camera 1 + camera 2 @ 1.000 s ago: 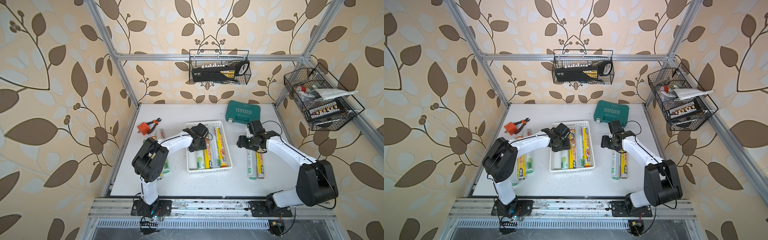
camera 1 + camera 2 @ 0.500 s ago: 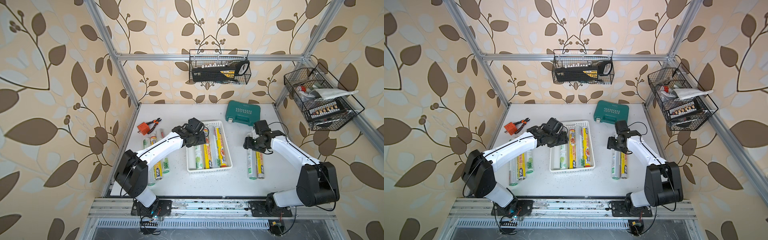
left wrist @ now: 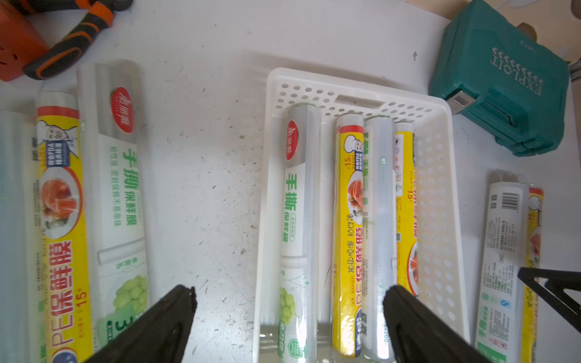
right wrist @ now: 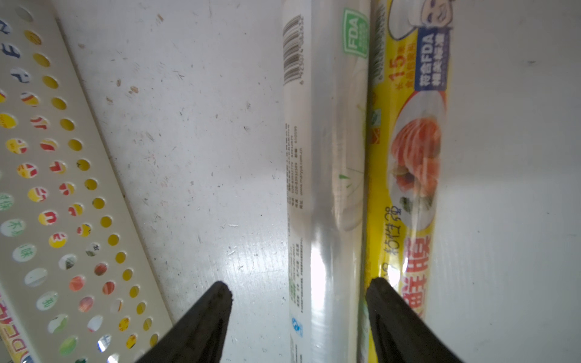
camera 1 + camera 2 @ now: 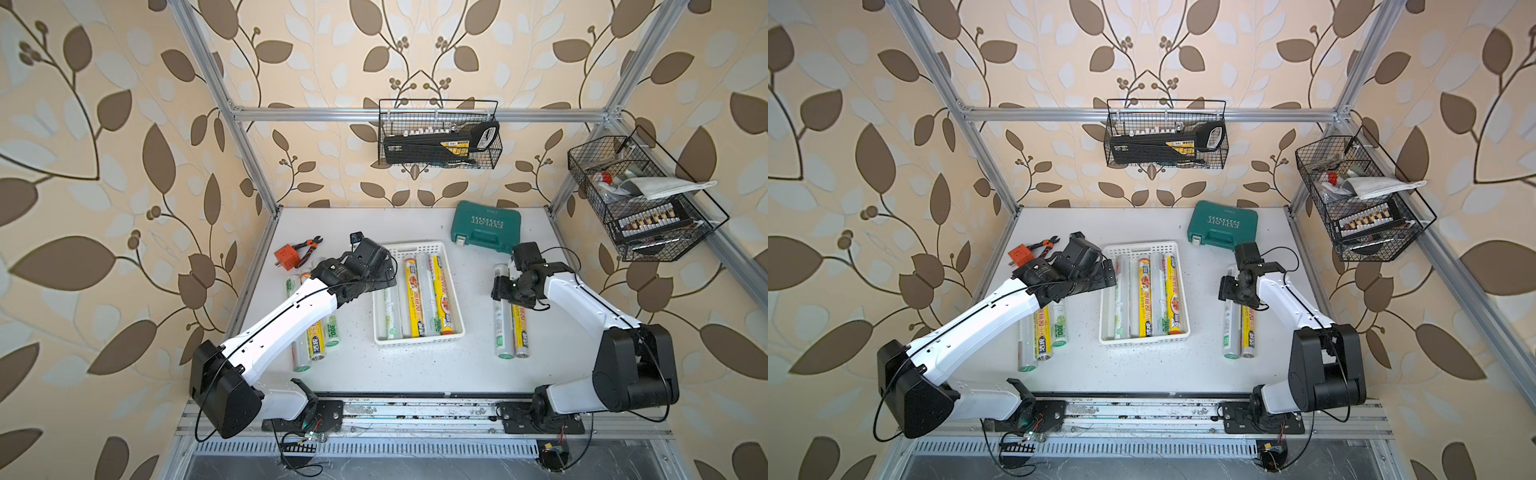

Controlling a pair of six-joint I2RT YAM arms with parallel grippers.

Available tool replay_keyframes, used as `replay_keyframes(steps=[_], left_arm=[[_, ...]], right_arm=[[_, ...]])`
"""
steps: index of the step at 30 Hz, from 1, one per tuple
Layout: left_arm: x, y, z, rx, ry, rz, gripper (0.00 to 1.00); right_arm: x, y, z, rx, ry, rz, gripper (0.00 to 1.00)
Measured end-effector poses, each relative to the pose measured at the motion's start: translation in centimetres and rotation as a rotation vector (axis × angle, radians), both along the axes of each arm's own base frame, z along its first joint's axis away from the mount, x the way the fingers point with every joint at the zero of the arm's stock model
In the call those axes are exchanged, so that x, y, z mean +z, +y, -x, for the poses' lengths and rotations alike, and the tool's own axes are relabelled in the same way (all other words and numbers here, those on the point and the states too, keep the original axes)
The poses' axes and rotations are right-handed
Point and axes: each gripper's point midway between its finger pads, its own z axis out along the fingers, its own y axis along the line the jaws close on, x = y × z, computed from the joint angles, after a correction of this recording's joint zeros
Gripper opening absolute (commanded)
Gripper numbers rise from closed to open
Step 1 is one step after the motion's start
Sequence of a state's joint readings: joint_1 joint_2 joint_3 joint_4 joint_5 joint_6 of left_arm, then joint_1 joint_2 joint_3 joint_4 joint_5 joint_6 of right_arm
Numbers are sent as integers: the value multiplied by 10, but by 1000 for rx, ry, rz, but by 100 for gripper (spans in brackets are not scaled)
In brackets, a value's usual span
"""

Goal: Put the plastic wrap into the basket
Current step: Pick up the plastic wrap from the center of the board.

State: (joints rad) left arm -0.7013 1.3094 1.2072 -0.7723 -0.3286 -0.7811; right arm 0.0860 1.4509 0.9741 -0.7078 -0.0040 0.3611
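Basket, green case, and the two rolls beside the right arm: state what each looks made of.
Basket: moulded white plastic, semi-matte; round holes through its thin walls.
Green case: likely hard moulded plastic; embossed lettering, ribbed edges.
Yellow roll and clear roll: glossy plastic film with printed labels; bright glare streaks. Any core is not visible.

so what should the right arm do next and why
Probably lower the right gripper and close on the silvery roll: its open jaws stand either side of that roll, which lies on the table beside a yellow roll, outside the basket.
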Motion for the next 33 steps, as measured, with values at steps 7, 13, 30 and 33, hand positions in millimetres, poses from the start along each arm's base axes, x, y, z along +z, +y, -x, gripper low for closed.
replay_keyframes(steps=[7,13,30,33], left_arm=[[0,22,8,29,-17,-56,99],[-3,29,9,35,-11,-76,99],[-13,35,12,43,7,-91,99],[-13,35,12,43,6,-90,99]], right_arm=[[-9,-2,1,-5,30,3,72],[-19,-3,3,-10,65,5,71],[-36,1,6,-2,108,-18,69],[-38,2,6,0,114,-25,68]])
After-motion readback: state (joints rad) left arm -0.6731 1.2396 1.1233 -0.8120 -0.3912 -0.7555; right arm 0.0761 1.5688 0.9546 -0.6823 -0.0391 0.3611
